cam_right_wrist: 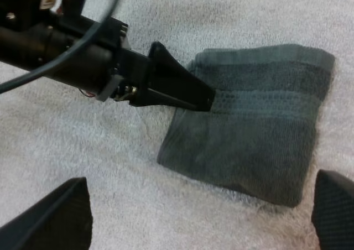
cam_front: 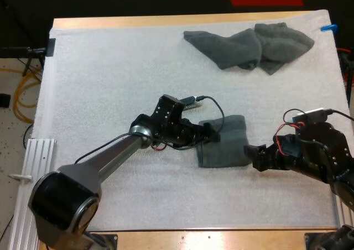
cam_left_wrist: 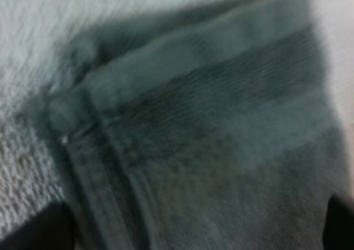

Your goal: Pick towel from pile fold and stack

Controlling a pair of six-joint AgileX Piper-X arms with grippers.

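The folded towel (cam_front: pixel 228 146) lies near the mat's (cam_front: pixel 110 73) middle, with my left gripper (cam_front: pixel 213 132) spread wide on its left side, likely to press it flat, and my right gripper (cam_front: pixel 250 152) wide open just beside its right side.

One folded towel (cam_front: pixel 225 145), one crumpled towel heap (cam_front: pixel 249 48), a left claw (cam_front: pixel 214 133) and a right claw (cam_front: pixel 250 152).

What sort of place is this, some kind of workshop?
Probably a robotics lab bench: a robot's left pincer and right pincer work at a folded towel on a white mat over a wooden table, with a crumpled towel farther back.
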